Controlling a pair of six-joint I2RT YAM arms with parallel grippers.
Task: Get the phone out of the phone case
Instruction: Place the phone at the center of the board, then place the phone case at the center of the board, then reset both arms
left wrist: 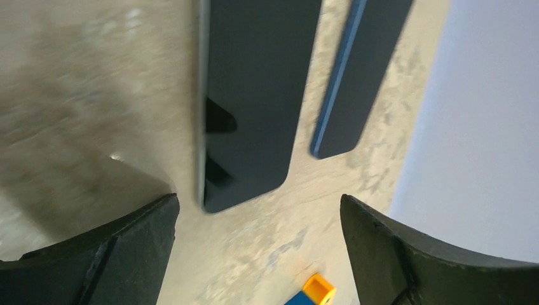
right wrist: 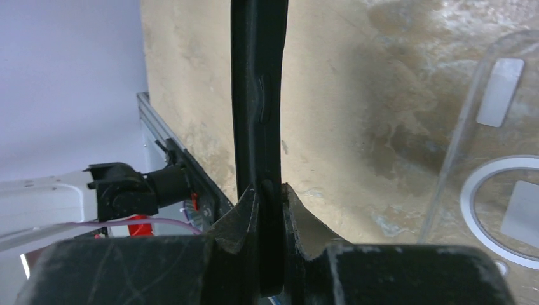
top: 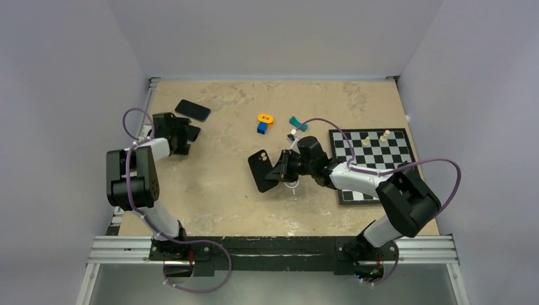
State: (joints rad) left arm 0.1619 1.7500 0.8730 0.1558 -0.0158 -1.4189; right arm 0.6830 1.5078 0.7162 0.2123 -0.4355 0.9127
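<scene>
Black phone case [top: 258, 166] in the right tool [top: 278, 173]

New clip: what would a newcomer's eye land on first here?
The right tool pinches a black phone case by its edge at table centre. At far left, the left tool gapes wide, facing a dark phone, with a blue-edged phone beside it. A chessboard lies at right.

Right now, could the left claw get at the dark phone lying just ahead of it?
Probably yes: the left claw is wide open, the phone lies flat on the table directly ahead, and nothing sits between them.
</scene>
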